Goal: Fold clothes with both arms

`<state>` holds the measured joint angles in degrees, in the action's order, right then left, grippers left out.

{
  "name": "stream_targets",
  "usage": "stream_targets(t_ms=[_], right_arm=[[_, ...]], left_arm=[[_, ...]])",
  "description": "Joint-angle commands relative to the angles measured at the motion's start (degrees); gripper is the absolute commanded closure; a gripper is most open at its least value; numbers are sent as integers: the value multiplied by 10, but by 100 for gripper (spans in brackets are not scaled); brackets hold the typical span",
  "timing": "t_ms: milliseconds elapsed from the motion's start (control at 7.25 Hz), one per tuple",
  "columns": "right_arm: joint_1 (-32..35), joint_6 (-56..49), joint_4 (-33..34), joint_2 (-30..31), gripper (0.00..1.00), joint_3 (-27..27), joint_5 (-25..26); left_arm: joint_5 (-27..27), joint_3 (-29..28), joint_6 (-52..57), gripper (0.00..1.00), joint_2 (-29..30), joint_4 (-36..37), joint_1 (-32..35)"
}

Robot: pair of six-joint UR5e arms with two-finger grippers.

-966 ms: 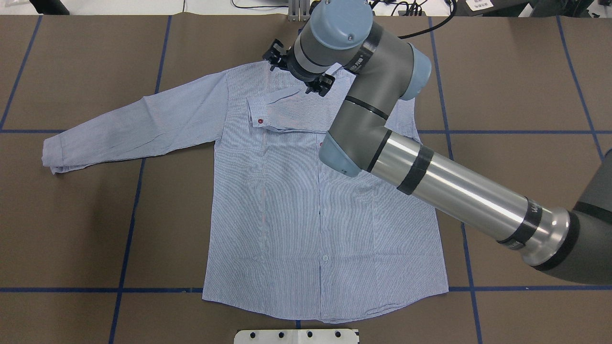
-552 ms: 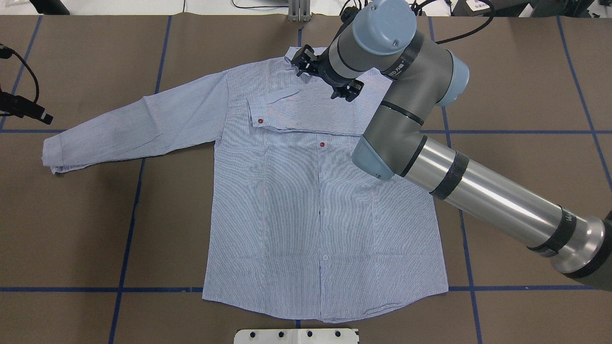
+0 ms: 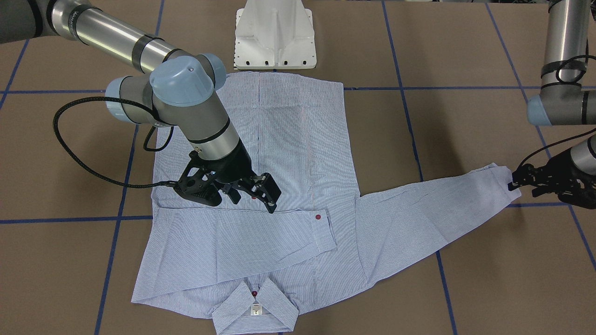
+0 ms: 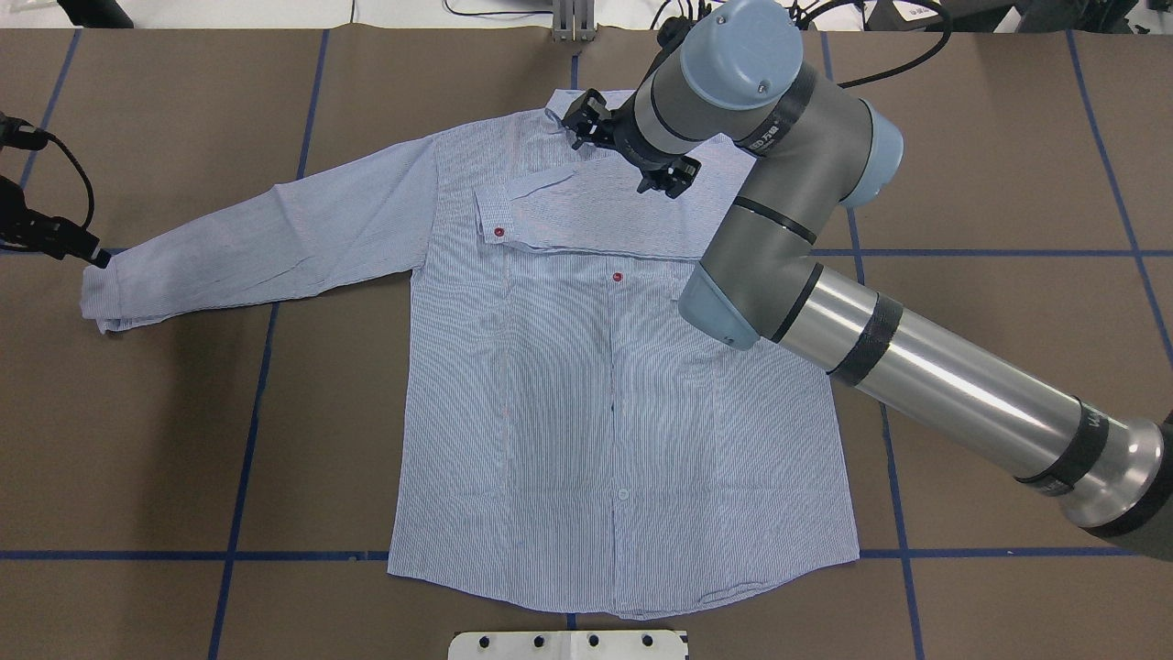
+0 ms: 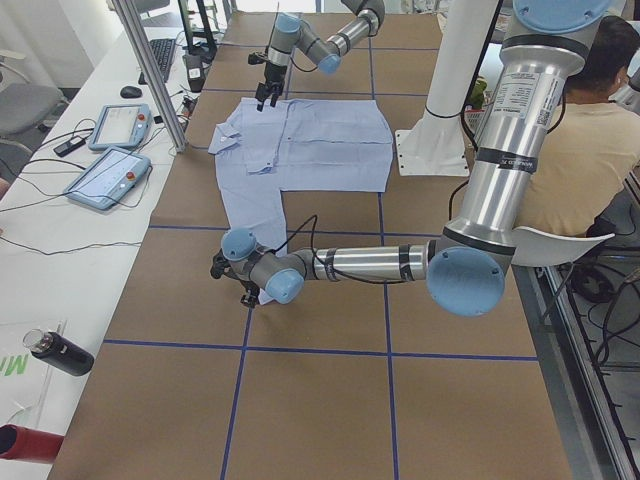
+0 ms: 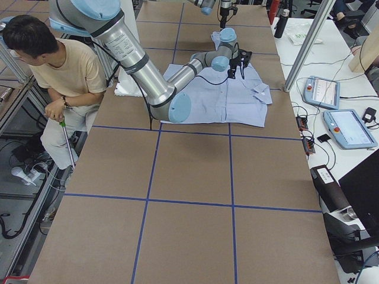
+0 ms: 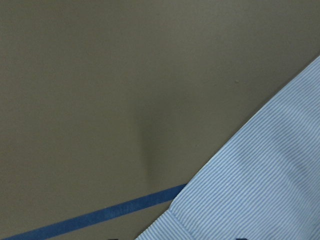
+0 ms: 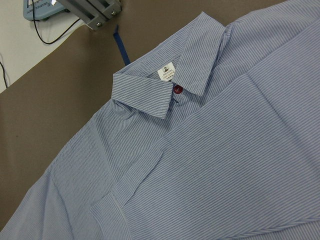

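shirt lies flat and face up on the table, collar at the far side, hem near the robot's base. one sleeve is already laid across the chest, its cuff well past the button line. the other sleeve runs straight out to the robot's left, long axis nearly across the table, cuff a little nearer the robot than the shoulder.

left gripper sits right at that cuff's far corner, touching or just beside it. its jaws are apart, and the wrist view shows only cloth edge and bare table. right gripper hovers over the chest by the folded sleeve, jaws wide, holding nothing.

we judge the left arm is the one for this sleeve, since the right is well apart from the cuff. the fold would carry the cuff rightward along the sleeve's own line onto the chest. there is bare table all round the sleeve. the right arm over the chest may crowd the landing spot.
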<state>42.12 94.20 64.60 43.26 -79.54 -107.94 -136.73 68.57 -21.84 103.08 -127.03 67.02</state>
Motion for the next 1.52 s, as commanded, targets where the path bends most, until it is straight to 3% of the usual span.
stream_targets(t_ms=[0, 414, 1380], right_arm=[[-3, 1, 0, 1, 1, 0, 1], [-7, 3, -1, 0, 1, 0, 3], [-8, 2, -2, 2, 1, -1, 4]], left_arm=[[0, -7, -2, 38, 0, -1, -4], [0, -13, -1, 44, 0, -1, -4], [0, -21, -2, 44, 5, 0, -4]])
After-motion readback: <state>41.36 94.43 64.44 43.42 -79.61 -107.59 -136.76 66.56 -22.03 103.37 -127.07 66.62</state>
